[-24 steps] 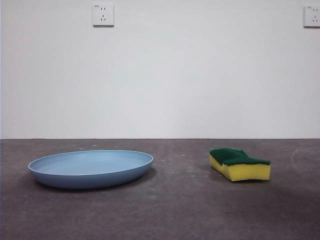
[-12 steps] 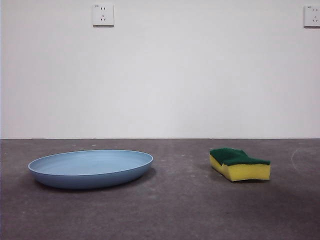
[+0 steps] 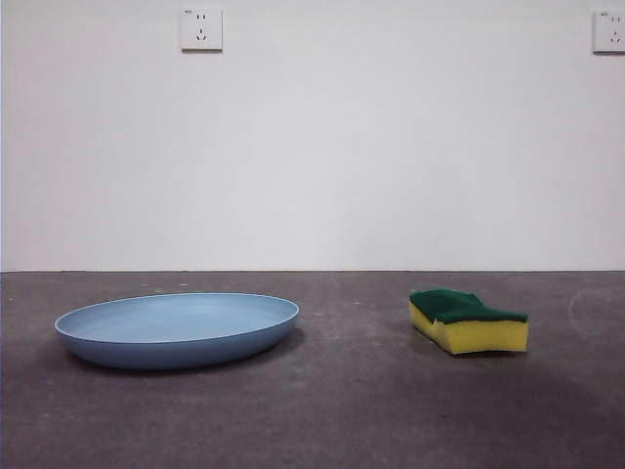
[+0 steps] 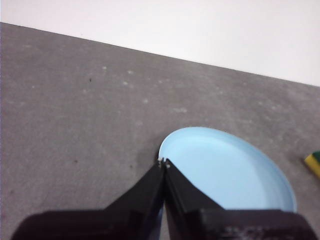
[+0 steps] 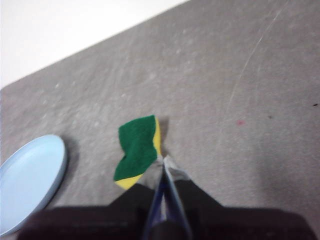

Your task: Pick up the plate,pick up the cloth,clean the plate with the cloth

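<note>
The light blue plate (image 3: 178,328) lies flat on the grey table at the left. The cloth (image 3: 468,319), a yellow sponge with a green top, lies to its right. Neither arm shows in the front view. In the left wrist view my left gripper (image 4: 163,162) is shut, raised above the table, its tips over the near rim of the plate (image 4: 230,170). In the right wrist view my right gripper (image 5: 163,159) is shut and empty, above the table beside the cloth (image 5: 137,149); the plate (image 5: 30,177) shows farther off.
A white wall with two sockets (image 3: 201,28) (image 3: 608,30) stands behind the table. A corner of the cloth (image 4: 313,163) peeks in at the left wrist view's edge. Faint scratches mark the grey tabletop (image 5: 250,75).
</note>
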